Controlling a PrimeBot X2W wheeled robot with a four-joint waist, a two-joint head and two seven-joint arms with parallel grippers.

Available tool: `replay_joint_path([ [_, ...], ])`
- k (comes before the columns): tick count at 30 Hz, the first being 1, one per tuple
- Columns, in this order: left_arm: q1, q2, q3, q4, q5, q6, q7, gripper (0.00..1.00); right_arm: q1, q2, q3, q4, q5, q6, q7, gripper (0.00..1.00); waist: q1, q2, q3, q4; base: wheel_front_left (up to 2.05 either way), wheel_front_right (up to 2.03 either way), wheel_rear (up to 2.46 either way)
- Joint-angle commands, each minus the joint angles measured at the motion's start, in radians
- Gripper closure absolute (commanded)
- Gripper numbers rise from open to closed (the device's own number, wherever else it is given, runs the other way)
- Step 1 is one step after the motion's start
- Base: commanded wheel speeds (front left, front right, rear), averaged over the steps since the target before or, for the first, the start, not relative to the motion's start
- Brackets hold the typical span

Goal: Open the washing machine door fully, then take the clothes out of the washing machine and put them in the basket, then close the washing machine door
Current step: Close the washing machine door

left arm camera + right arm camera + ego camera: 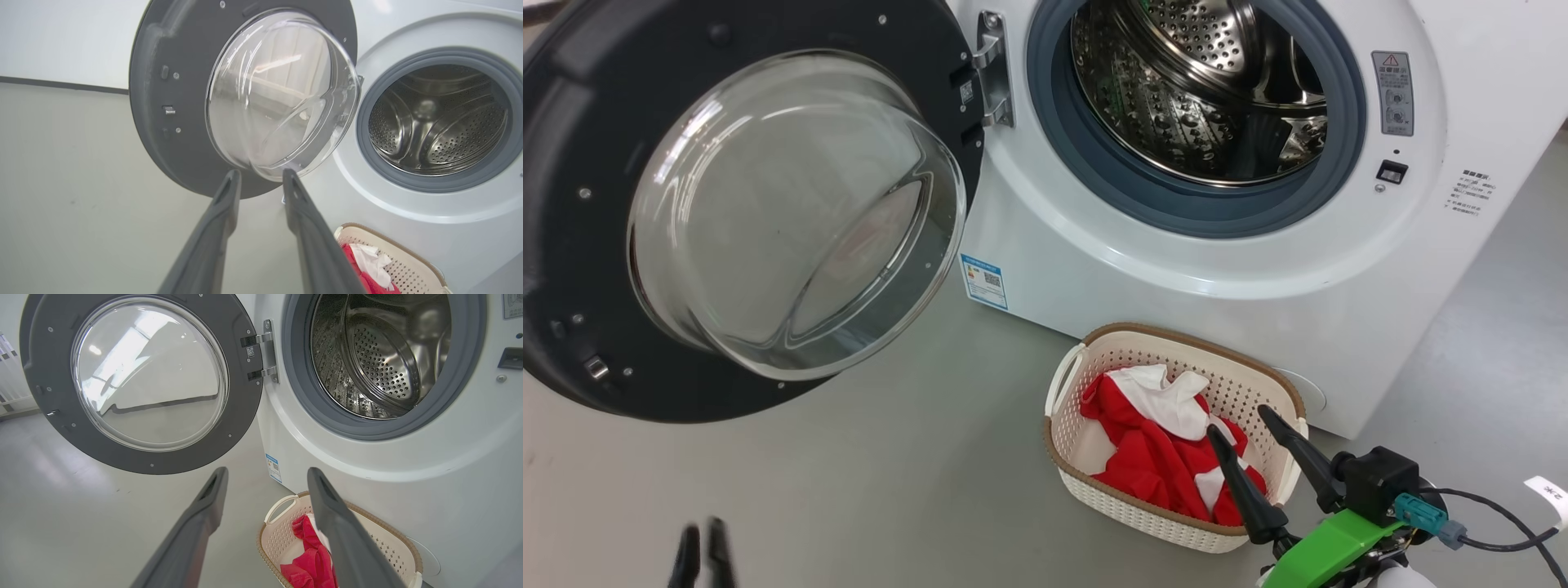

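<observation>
The washing machine door (572, 122), black-rimmed with a bulging glass bowl, hangs swung wide open to the left of the white washing machine (1094, 269). No fabric shows in the steel drum (1201, 90). The red and white clothes (1152, 457) lie in the cream basket (1176, 335) on the floor in front of the machine. My right gripper (1237, 418) hovers open over the basket's right side with nothing in it. At the lower left, my left gripper (703, 547) is low, its fingers fairly close together. In the left wrist view the left gripper (260, 175) points at the door's lower edge (171, 122), a gap between its fingers, holding nothing.
Grey floor (849, 490) stretches left of the basket and under the open door. The door's hinge (992, 69) sits left of the grey seal. A black cable (1494, 510) trails from my right wrist at the lower right.
</observation>
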State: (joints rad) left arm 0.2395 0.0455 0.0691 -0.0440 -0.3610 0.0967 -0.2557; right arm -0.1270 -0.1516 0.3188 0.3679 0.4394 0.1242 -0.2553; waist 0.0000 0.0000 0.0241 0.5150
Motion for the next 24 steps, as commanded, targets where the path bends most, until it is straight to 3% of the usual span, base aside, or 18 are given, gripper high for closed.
replay_joint_path([
  [1, -0.059, 0.005, 0.049, -0.045, -0.011, -0.014, -0.006, 1.00, -0.025, -0.002, 0.017, -0.023, 0.005, 0.007, -0.006, 0.00, 0.0000, 0.0000, 0.002, 0.000, 0.00, 0.00, 0.00],
  [6, -0.164, 0.016, 0.182, -0.139, 0.018, -0.113, -0.006, 1.00, -0.014, 0.004, 0.003, -0.027, 0.001, 0.007, -0.006, 0.00, 0.0000, 0.0000, 0.008, -0.002, 0.00, 0.00, 0.00],
  [12, -0.381, 0.154, 0.329, -0.168, 0.041, -0.198, -0.006, 1.00, 0.005, 0.005, -0.024, -0.040, -0.010, 0.007, -0.006, 0.00, 0.0000, 0.0000, 0.025, -0.007, 0.00, 0.00, 0.00],
  [18, -0.646, 0.350, 0.379, -0.026, -0.035, -0.224, -0.006, 1.00, 0.017, 0.006, -0.056, -0.053, -0.023, 0.007, -0.006, 0.00, 0.0000, 0.0000, 0.047, -0.010, 0.00, 0.00, 0.00],
  [24, -0.900, 0.498, 0.363, 0.266, -0.282, -0.227, 0.002, 1.00, 0.027, 0.011, -0.088, -0.071, -0.037, 0.007, -0.006, 0.00, 0.0000, 0.0000, 0.069, -0.011, 0.00, 0.00, 0.00],
])
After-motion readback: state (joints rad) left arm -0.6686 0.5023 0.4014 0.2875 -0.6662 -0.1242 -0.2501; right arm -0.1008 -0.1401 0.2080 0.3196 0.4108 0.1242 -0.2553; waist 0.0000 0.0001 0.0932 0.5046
